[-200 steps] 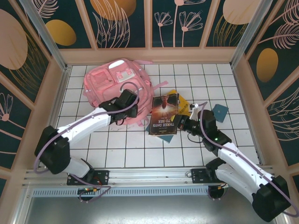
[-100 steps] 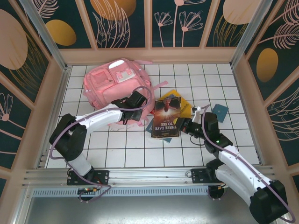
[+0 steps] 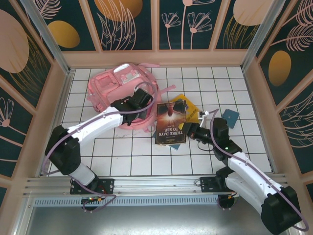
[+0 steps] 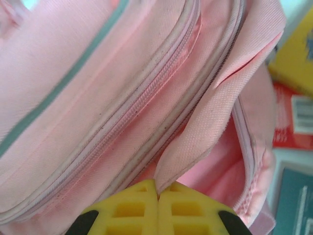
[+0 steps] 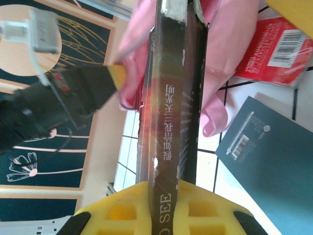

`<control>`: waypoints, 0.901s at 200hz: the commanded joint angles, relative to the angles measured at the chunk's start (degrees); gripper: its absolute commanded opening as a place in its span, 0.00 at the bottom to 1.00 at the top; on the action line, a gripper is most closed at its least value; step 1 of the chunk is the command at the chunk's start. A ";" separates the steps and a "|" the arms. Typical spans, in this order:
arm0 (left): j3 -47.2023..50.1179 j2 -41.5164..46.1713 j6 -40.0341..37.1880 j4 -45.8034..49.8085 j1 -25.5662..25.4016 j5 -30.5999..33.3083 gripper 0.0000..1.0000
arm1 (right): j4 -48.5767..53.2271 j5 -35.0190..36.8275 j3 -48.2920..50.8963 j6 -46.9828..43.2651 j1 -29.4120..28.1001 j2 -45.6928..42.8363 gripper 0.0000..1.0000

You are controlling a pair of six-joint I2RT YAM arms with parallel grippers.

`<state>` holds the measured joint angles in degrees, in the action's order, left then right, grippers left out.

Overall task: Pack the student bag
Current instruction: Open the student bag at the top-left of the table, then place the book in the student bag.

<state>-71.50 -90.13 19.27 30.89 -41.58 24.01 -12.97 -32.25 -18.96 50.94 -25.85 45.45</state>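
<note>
Since a second ago the left arm has carried its wrist farther along the student bag (image 3: 115,85) toward the right side of its mouth. Its fingers, then apart, have closed. The dark book (image 3: 170,122), titled "Three Days to See", has shifted only slightly.

Edges and room: the bag lies in the far-left part of the tiled table (image 3: 122,154), its far side close to the far edge under the patterned wall panels (image 3: 127,29). Bare tiles run along the near edge, the left edge and the far-right corner. The dark book's far-left corner sits just beside the bag's opening.

Left arm: elbow back near the left edge, forearm reaching diagonally to the bag. The left gripper (image 3: 145,102) (image 4: 157,193) is clenched on a fold of pink fabric at the lip of the bag's open compartment.

Right arm: forearm low, reaching leftward from the near-right. The right gripper (image 3: 190,131) (image 5: 164,193) grasps the dark book across its thickness at the spine edge.

Count: one bag. Books apparently number five, though the pile is partly covered:
- the dark book
- a yellow book (image 3: 191,112)
- a red book (image 5: 274,49)
- a teal book (image 3: 172,145) under the dark book's near end
- a second teal book (image 3: 230,117), alone toward the right edge and apart from the pile
</note>
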 commanded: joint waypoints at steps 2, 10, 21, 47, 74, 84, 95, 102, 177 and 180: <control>-3.61 4.30 2.13 0.92 0.24 4.93 0.00 | -10.41 -3.01 -1.44 1.54 -2.20 2.77 0.00; -3.81 5.18 2.19 0.75 0.23 4.95 0.00 | -11.52 -2.66 -2.05 1.47 -3.25 4.37 0.00; -4.02 6.08 1.93 0.52 0.21 4.60 0.00 | -12.91 -2.33 -3.35 1.11 -4.86 7.02 0.00; -3.80 7.69 1.48 0.15 0.21 4.55 0.00 | -16.95 -2.28 -7.05 0.96 -8.44 14.42 0.00; -2.85 8.90 1.13 -0.46 0.20 3.21 0.00 | -22.47 -4.25 -11.40 2.37 -10.44 22.56 0.00; -2.53 9.42 0.97 -0.83 0.19 2.78 0.00 | -24.64 -5.30 -12.95 3.34 -10.56 25.54 0.00; -1.91 10.24 0.54 -1.47 0.26 2.57 0.00 | -25.87 -6.39 -15.03 3.75 -10.71 28.80 0.00; -1.52 10.81 0.27 -1.97 0.27 2.46 0.00 | -26.28 -7.06 -16.45 3.75 -10.75 30.62 0.00; -1.62 13.90 -1.99 -3.25 0.22 1.49 0.00 | -26.20 -13.61 -32.10 3.46 -10.98 48.14 0.00; -1.62 14.01 -2.07 -3.28 0.27 1.62 0.00 | -26.04 -13.54 -32.40 3.52 -10.98 48.59 0.00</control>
<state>-71.99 -79.40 18.52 31.99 -41.19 25.56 -33.91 -41.85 -46.41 54.37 -36.34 90.89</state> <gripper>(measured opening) 0.066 0.112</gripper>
